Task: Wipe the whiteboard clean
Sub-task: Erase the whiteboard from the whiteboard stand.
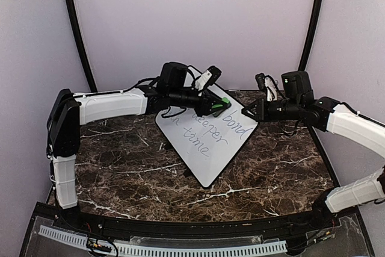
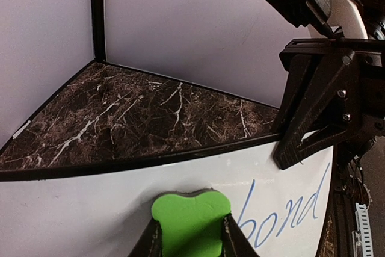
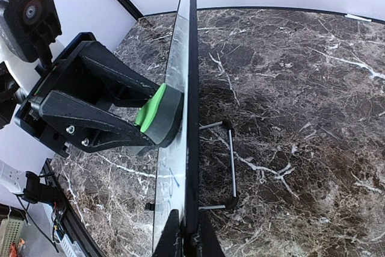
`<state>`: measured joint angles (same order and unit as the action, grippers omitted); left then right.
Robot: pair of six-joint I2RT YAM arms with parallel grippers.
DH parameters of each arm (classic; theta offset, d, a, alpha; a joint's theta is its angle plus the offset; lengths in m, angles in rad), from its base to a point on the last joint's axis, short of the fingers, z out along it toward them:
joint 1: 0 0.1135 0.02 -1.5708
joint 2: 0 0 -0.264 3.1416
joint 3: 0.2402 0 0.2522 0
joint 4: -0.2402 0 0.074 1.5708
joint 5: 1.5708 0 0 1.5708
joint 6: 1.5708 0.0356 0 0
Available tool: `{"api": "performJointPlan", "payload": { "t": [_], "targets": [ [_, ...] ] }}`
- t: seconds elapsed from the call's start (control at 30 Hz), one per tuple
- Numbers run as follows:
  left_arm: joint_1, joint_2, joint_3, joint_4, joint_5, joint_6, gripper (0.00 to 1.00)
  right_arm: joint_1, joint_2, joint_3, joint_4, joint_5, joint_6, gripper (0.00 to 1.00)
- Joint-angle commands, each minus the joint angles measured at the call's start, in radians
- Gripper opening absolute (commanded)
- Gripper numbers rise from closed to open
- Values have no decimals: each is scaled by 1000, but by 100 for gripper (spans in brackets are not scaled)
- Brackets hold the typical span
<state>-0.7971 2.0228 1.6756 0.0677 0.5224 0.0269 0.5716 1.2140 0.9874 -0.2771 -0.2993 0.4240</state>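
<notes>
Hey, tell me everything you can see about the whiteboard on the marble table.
The flat white rectangular whiteboard has rounded corners and a thin black frame, and sits cornerwise on the dark marble table. Blue handwriting on it includes "bond" and "time". A thin wire foot shows behind it. The right gripper clamps its right corner. The left gripper presses a green eraser block against its face near the middle of its upper right edge.

Left end effector [image 1: 220, 106] and right end effector [image 1: 247, 111] face each other, both clamped.
</notes>
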Motion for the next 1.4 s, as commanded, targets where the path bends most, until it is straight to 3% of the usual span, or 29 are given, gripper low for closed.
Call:
{"api": "performJointPlan", "payload": {
  "t": [0.0,0.13,0.3,0.67,0.8,1.07,1.23,1.37],
  "targets": [
    [-18,12,-147,-78,-30,-12,8,100,30,10,-14,-203,-172,0],
    [-19,-41,-246,-37,-36,-8,8,100,39,11,-10,-205,-175,0],
    [-19,-41,-249,-26,-43,-10,9,100,45,7,-2,-210,-174,0],
    [-22,72,-8,-53,-78,-22,9,102,26,-6,-12,-200,-171,0],
    [-22,64,-22,-61,-71,-23,8,102,23,-10,-13,-196,-172,0],
    [-23,-46,-248,-39,-109,-22,8,102,30,-8,-5,-200,-176,0],
    [-24,-48,-246,-51,-121,-17,8,102,32,-11,2,-205,-172,0],
    [-26,-15,-140,-62,-153,-22,9,102,29,-15,3,-205,-168,0]
  ]
}}
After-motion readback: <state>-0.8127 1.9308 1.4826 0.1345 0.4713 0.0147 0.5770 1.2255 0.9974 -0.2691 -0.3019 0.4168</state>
